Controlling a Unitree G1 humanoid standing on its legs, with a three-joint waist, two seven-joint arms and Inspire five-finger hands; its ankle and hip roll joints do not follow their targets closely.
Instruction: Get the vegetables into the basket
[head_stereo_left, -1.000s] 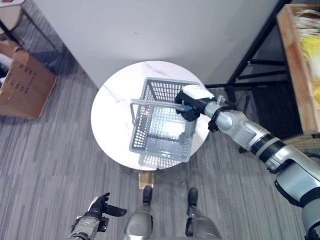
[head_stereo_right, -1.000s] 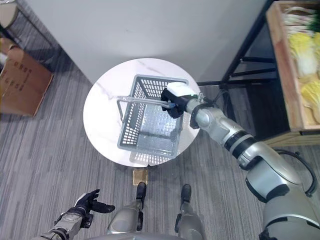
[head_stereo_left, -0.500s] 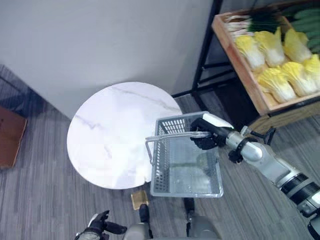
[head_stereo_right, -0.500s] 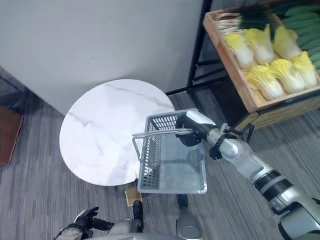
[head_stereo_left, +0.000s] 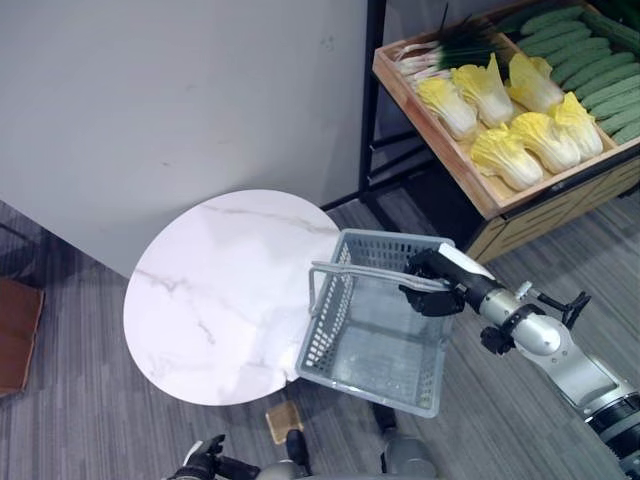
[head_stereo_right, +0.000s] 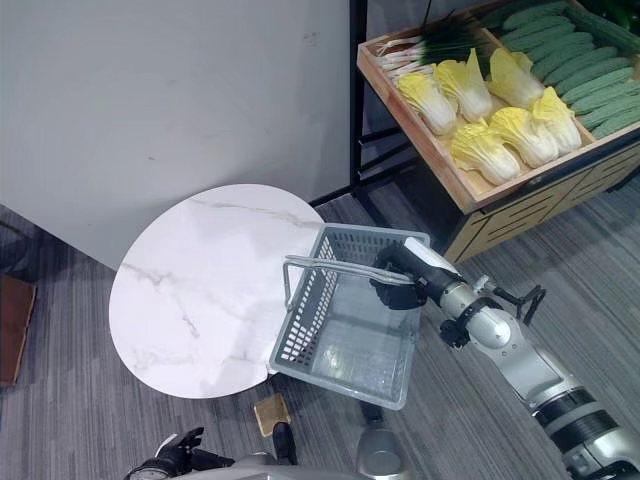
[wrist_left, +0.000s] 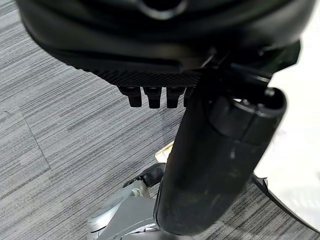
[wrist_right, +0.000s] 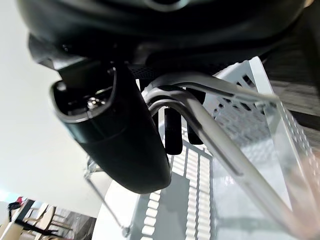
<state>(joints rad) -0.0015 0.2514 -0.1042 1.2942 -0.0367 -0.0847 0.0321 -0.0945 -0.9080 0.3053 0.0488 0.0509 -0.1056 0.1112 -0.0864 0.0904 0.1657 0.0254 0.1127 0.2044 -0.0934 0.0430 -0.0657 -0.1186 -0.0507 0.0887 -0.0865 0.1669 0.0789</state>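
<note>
Basket (head_stereo_left: 375, 335) now off round table (head_stereo_left: 210, 300), hanging from your right hand (head_stereo_left: 437, 289), fingers curled round handle (head_stereo_left: 365, 274); was on table second ago. Basket empty. Vegetables (head_stereo_left: 510, 125) in crate beyond hand. Left hand (wrist_left: 150, 95) low, fingers relaxed. Carry on toward crate.

The basket (head_stereo_left: 375, 335) was grey plastic with mesh walls and nothing inside. It hung tilted, off the edge of the round white worktop (head_stereo_left: 215, 290), its near end lower, with one corner over the worktop's rim. Its plastic handle (head_stereo_left: 365, 273) stood raised, gripped at one end by the right robot hand (head_stereo_left: 437, 290). The vegetables lay in a wooden crate (head_stereo_left: 470, 180) well apart: yellow-leafed cabbages (head_stereo_left: 510, 125), green cucumbers (head_stereo_left: 590, 65) and green onions (head_stereo_left: 440, 55).
</note>
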